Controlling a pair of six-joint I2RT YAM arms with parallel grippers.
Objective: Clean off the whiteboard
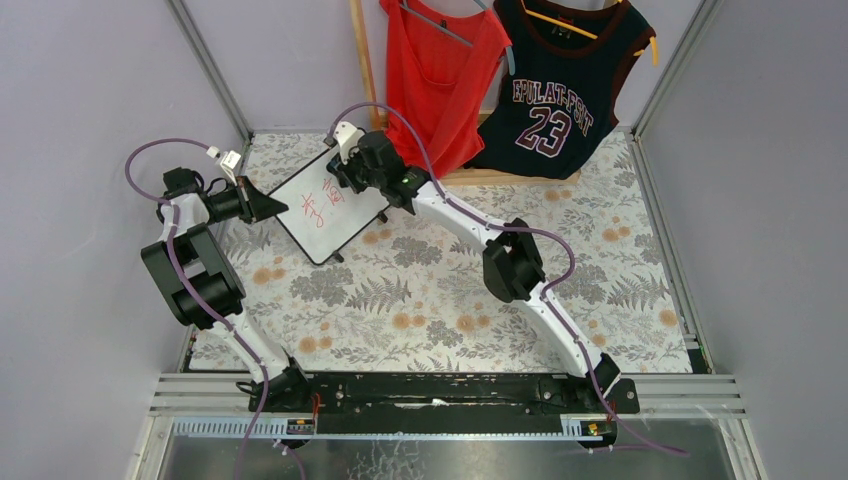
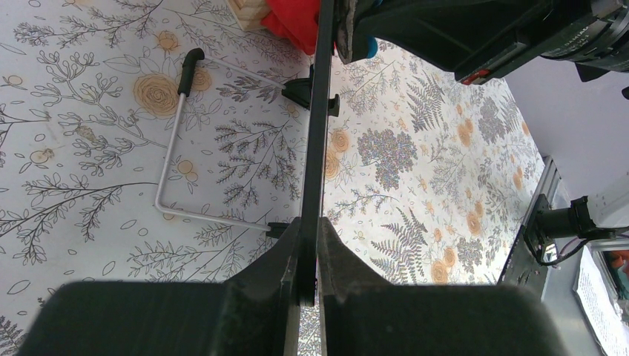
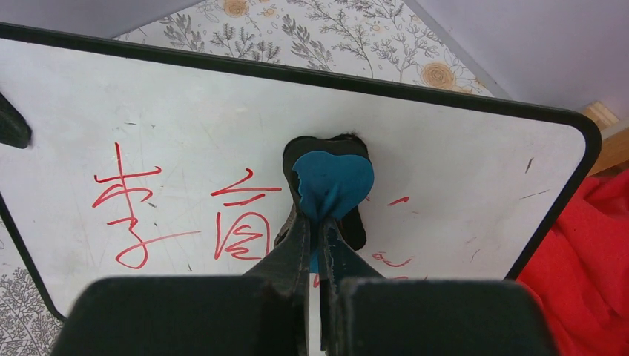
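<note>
The whiteboard (image 1: 325, 210) is a small white board with a thin black frame, tilted up off the table at the back left. Red handwritten characters (image 3: 141, 211) cover its left and middle. My left gripper (image 2: 309, 245) is shut on the whiteboard's black edge (image 2: 319, 126), seen edge-on in the left wrist view. My right gripper (image 3: 317, 236) is shut on a blue eraser (image 3: 331, 182) with a black pad, pressed against the board face right of the characters. Faint red smears (image 3: 389, 259) lie near the eraser.
A wire stand (image 2: 174, 148) with a black tip hangs from the board's back over the floral tablecloth (image 1: 450, 300). A red top (image 1: 440, 70) and a dark jersey (image 1: 560, 80) hang behind the board. Metal frame posts (image 1: 210, 70) stand at the back corners.
</note>
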